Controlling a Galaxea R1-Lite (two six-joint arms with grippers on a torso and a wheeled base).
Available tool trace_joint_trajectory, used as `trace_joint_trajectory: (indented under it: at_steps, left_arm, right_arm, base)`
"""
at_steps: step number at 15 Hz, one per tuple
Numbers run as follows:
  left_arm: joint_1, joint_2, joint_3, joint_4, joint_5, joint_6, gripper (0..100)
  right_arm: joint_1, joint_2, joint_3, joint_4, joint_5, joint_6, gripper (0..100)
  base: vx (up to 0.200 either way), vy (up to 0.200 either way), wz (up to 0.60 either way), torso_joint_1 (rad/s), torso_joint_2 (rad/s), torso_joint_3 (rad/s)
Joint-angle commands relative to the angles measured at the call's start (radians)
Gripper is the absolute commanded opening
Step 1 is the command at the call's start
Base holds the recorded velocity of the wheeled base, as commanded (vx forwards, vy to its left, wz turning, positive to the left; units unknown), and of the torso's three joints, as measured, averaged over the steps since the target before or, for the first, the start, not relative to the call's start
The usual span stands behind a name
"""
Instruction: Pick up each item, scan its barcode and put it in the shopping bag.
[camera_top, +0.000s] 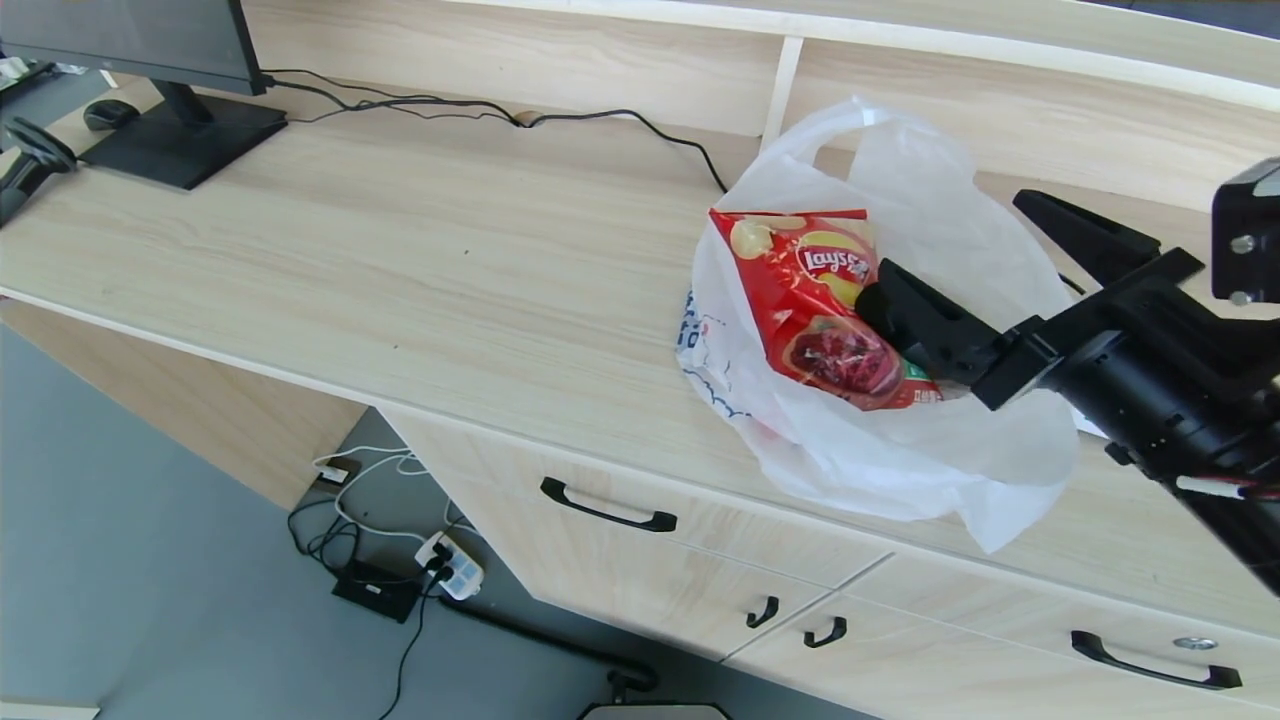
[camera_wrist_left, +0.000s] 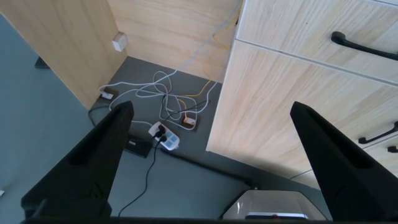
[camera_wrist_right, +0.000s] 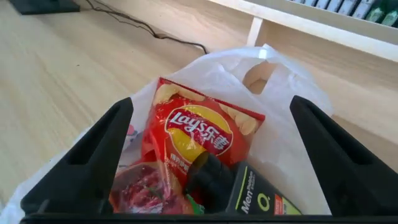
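Evidently the bagging step is nearly done: one red chip bag (camera_top: 815, 300) and one dark bottle (camera_wrist_right: 249, 193) are lodged in the single shopping bag (camera_top: 920, 170) by the counter's (camera_top: 400, 270) front edge. The right pincer (camera_top: 950, 245) is held wide open — empty — just above them. The left pincer (camera_wrist_left: 211, 118) is likewise spread, empty, below the counter. A clean withdrawal is called for next.
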Motion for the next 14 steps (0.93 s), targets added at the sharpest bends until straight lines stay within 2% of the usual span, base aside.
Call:
trace_joint_trajectory:
  at_steps: [1, 2, 4, 6, 8, 10, 12, 13, 14]
  left_arm:
    - [-0.001, 0.0, 0.0, 0.0, 0.0, 0.0, 100]
    - [0.0, 0.002, 0.0, 0.0, 0.0, 0.0, 100]
    - [0.0, 0.002, 0.0, 0.0, 0.0, 0.0, 100]
    - [0.0, 0.002, 0.0, 0.0, 0.0, -0.002, 100]
    - [0.0, 0.002, 0.0, 0.0, 0.0, -0.002, 100]
    - [-0.001, 0.0, 0.0, 0.0, 0.0, 0.0, 100]
    - [0.0, 0.002, 0.0, 0.0, 0.0, -0.002, 100]
    - [0.0, 0.002, 0.0, 0.0, 0.0, -0.002, 100]
    - [0.0, 0.002, 0.0, 0.0, 0.0, -0.002, 100]
  right_arm:
    - [0.028, -0.08, 0.066, 0.0, -0.004, 0.021, 100]
    - [0.028, -0.09, 0.095, 0.0, -0.004, 0.044, 100]
    - [0.024, -0.176, 0.318, -0.003, -0.028, 0.179, 100]
    - [0.05, -0.236, 0.52, -0.002, 0.01, 0.212, 100]
    - [0.099, -0.282, 0.523, 0.103, 0.047, 0.215, 100]
    - [0.126, -0.402, 0.523, 0.308, 0.047, 0.258, 100]
    - [0.126, -0.63, 0.523, 0.61, 0.056, 0.299, 100]
    - [0.126, -0.804, 0.517, 0.844, 0.056, 0.297, 100]
    - [0.126, -0.952, 0.522, 1.015, 0.065, 0.293, 100]
  base:
    - [0.0, 0.0, 0.0, 0.0, 0.0, 0.0]
    - [0.0, 0.0, 0.0, 0.0, 0.0, 0.0]
    - [0.0, 0.0, 0.0, 0.0, 0.0, 0.0]
    - [0.0, 0.0, 0.0, 0.0, 0.0, 0.0]
    - [0.0, 0.0, 0.0, 0.0, 0.0, 0.0]
    - [0.0, 0.0, 0.0, 0.0, 0.0, 0.0]
    - [0.0, 0.0, 0.0, 0.0, 0.0, 0.0]
    - [0.0, 0.0, 0.0, 0.0, 0.0, 0.0]
    - [0.0, 0.0, 0.0, 0.0, 0.0, 0.0]
